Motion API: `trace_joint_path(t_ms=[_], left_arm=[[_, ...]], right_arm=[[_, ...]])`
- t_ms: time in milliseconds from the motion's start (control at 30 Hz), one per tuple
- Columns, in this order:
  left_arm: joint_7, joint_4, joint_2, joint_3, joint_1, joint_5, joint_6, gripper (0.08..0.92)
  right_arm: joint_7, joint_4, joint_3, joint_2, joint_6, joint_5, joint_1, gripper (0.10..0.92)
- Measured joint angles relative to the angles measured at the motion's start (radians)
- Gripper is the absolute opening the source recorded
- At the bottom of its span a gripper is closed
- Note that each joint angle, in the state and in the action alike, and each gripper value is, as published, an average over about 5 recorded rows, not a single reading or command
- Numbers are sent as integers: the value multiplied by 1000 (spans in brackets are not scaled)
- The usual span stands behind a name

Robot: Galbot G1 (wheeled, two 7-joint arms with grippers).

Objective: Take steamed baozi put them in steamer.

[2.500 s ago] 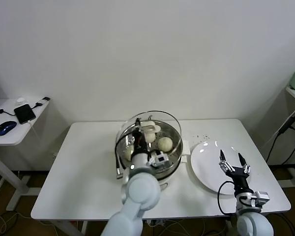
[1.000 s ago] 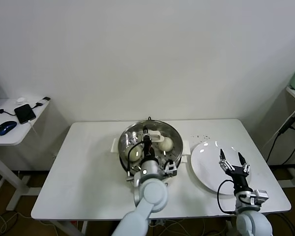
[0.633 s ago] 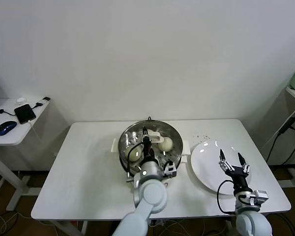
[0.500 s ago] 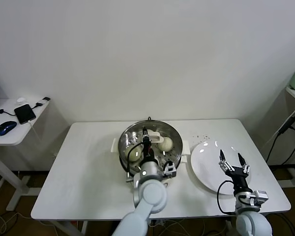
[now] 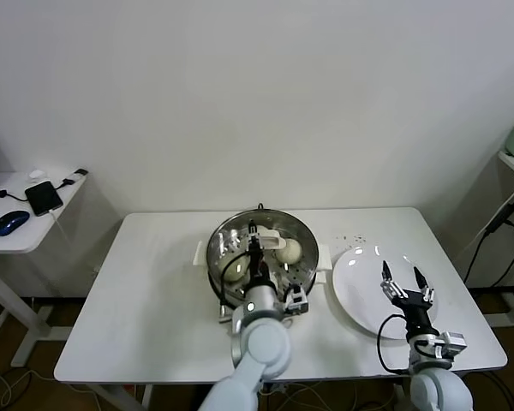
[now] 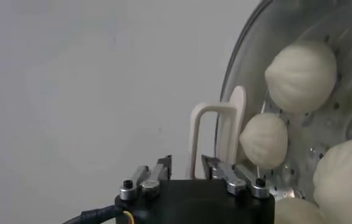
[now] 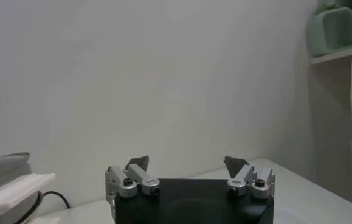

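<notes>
Side desk is seen at far left, carrying a mouse and a phone. White table fills the middle of the head view.

Steamer is placed at table centre, with the glass lid seated on it. Baozi are seen through the glass, inside the steamer on its perforated tray; in the left wrist view several buns are shown lying close together, one of them beside the lid handle.

Left gripper is positioned over the lid, at its cream handle. In the left wrist view the fingers are seen on either side of the handle base, parted slightly, with a narrow gap to the handle; no grip on the handle is observed.

Plate is set to the right of the steamer, just beside it, with nothing on it. A few dark specks are noted on the table behind the plate.

Right gripper is held over the near right part of the plate, idle. Its jaws are spread wide with nothing between them, as confirmed in the right wrist view.
</notes>
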Motion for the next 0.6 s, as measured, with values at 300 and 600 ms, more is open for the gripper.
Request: trace_joint_path(t_ms=[300,600], left_arm=[[11,-89,0,9,52,-19,-29,689],[18,-189,0,-4,111,-34,-38,821]], right_arm=[[0,-2,-3,3,1,-1,0,823],[0,4,-11,12,0,-3,-7,823]])
